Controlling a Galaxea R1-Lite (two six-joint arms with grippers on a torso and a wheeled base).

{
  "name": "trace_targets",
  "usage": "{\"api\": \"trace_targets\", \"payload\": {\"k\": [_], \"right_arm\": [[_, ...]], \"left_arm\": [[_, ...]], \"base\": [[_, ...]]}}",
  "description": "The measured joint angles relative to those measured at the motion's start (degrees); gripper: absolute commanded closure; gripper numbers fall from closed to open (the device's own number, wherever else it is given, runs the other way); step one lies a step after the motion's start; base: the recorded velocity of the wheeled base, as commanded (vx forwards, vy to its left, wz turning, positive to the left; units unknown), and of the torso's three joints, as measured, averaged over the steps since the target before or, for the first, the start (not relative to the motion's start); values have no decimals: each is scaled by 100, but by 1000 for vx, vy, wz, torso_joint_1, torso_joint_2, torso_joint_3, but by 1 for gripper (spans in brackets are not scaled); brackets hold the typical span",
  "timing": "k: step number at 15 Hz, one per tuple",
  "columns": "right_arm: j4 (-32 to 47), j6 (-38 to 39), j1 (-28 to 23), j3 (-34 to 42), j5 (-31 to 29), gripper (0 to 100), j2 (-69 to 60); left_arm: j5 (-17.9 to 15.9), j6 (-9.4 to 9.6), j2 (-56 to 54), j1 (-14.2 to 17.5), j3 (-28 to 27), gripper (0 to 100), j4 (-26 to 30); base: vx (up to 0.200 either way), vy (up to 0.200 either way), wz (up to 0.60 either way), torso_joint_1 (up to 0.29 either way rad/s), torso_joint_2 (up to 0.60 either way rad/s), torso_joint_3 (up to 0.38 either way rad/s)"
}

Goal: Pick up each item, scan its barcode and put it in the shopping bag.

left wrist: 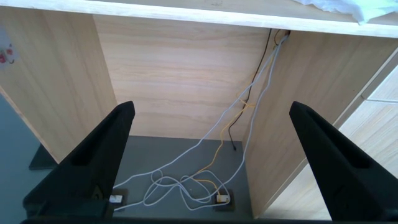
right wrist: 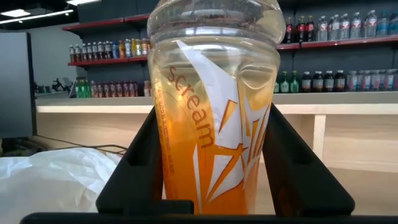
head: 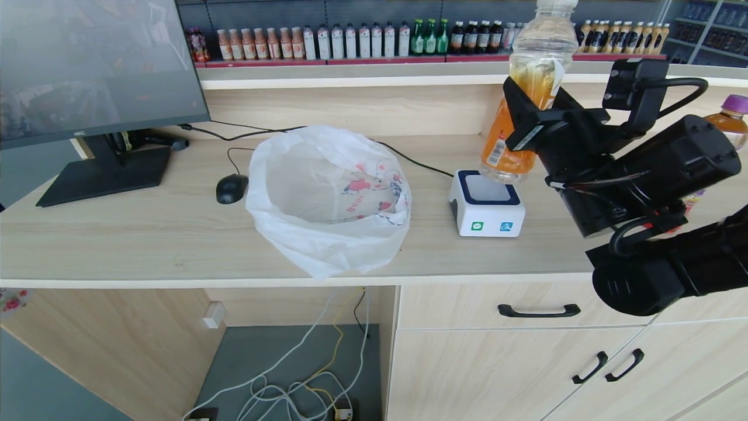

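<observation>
Head view, upper right: the right gripper (head: 529, 114) clamps a ribbed clear bottle (head: 540, 47) above the boxy white scanner (head: 488, 213), crinkled shopping bag (head: 327, 199) at centre. Left wrist view: left gripper (left wrist: 208, 155) spread, empty. Right wrist view: matte jaws squeeze the bottle.

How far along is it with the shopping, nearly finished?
Roughly midway, it seems. Done: unclear, since I cannot tell whether the shopping bag holds anything yet. In hand: the right claw grips an orange drink bottle, its lower end just above the white scanner. Left: that bottle has to go into the bag, and a purple-capped bottle beyond the arm probably waits its turn.
</observation>
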Motion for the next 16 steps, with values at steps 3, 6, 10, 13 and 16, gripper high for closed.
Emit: {"api": "trace_targets", "payload": {"k": [3,6,10,13,16], "right_arm": [[2,9,0,-39,1,100,33],[22,1,-77,-66,-7,100,17],[-2,-10,-104,-112,1,100,6],[2,-10,-90,-118,1,100,-5],[2,-40,-62,-112,12,100,-22]], "left_arm": [[0,0,0,0,0,0,0],[0,0,0,0,0,0,0],[0,7,0,0,0,0,0],[0,7,0,0,-2,0,0],[0,7,0,0,-2,0,0]], "base": [[0,200,0,-1,2,2],[0,200,0,12,2,2],[0,200,0,5,2,2],[0,200,0,1,2,4],[0,0,0,0,0,0]]}}
